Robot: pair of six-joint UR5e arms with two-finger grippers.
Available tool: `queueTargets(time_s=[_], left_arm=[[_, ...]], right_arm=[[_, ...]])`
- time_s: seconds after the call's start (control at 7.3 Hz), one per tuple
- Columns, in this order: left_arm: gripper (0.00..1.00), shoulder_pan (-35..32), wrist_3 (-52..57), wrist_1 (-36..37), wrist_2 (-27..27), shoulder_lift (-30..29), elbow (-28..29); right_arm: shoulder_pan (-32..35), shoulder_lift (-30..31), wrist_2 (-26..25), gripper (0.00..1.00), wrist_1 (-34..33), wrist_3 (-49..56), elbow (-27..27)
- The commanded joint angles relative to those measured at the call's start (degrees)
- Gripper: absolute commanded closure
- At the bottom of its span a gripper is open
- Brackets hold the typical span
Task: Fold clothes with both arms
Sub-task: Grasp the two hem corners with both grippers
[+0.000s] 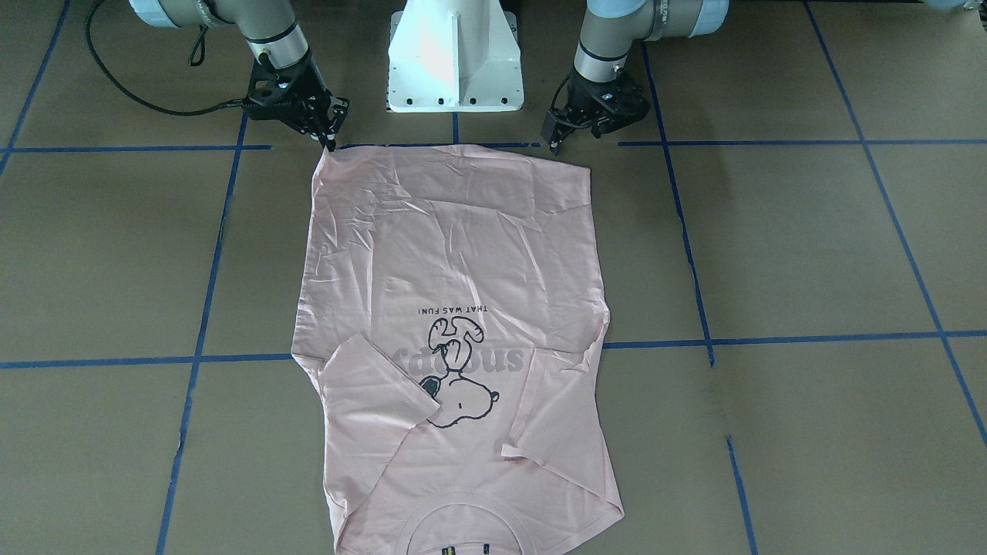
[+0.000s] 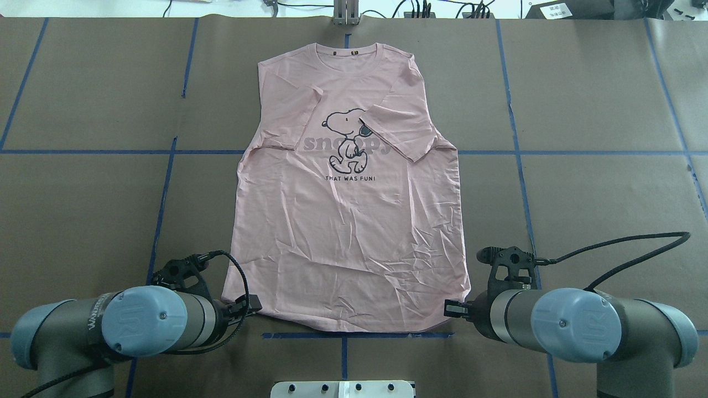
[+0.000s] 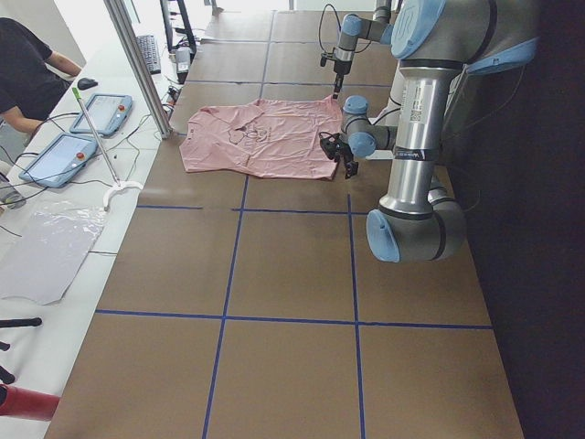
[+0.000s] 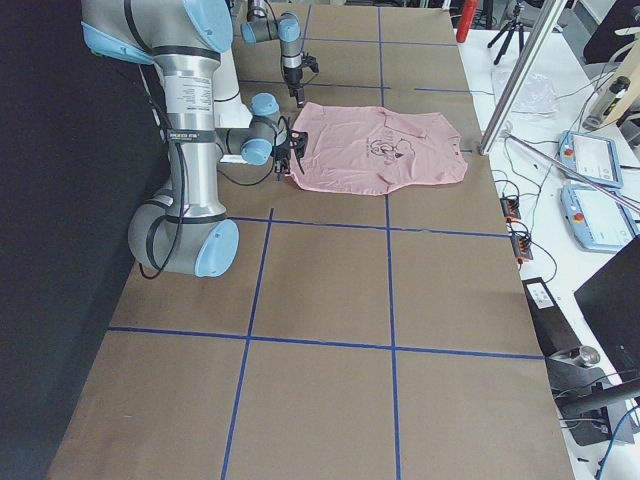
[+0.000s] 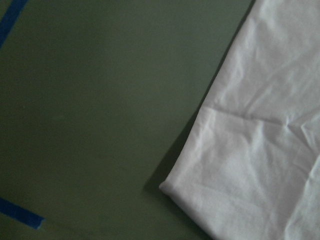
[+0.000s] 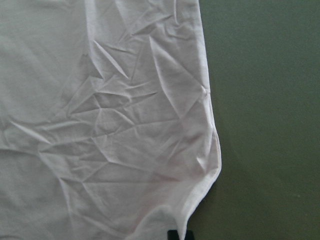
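Left arm (image 2: 138, 323) came in low at the near-left of the overhead view. The left gripper (image 2: 250, 303) sat at the near left hem corner of the T-shirt (image 2: 343, 237), its fingers mostly hidden under the wrist. From across the table it appeared just at the hem edge; could not tell whether the jaws were parted or closed. The left wrist view was blurred and showed only the hem corner on the brown table (image 2: 83, 210) and a strip of blue tape (image 2: 166, 193). The shirt lay flat, face up, between the two grippers, hem toward the robot and collar (image 2: 348, 55) at the far side. The front-facing view cut the collar off at its lower edge. Both sleeves were folded in over the chest. The right-hand sleeve (image 2: 401, 132) covered the end of the grey lettering and part of the Snoopy print (image 2: 345, 138). The right gripper (image 2: 452, 308) sat at the near right hem corner, closed and holding it. In the right wrist view two dark fingertips (image 6: 174, 235) showed, at the bottom edge. The right arm (image 2: 581, 323) was cut by the frame. The white pedestal base (image 2: 343, 388) was half out of view. A person (image 3: 27, 69) sat at the side bench, cropped.
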State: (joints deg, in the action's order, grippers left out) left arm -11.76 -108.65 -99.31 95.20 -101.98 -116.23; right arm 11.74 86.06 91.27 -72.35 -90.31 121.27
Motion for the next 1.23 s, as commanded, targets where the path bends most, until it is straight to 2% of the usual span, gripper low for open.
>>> queueTargets(time_s=[0.0,1.1], left_arm=[[0.0,0.42,-0.16,0.08,-0.11,-0.06,0.3],[0.0,-0.81,0.72,-0.09,-1.34,-2.43,3.37]], right_arm=[[0.56,-0.1,0.48,1.0,0.01,0.05,0.11],[0.74,-0.02,0.49,1.0,-0.07,0.05,0.11]])
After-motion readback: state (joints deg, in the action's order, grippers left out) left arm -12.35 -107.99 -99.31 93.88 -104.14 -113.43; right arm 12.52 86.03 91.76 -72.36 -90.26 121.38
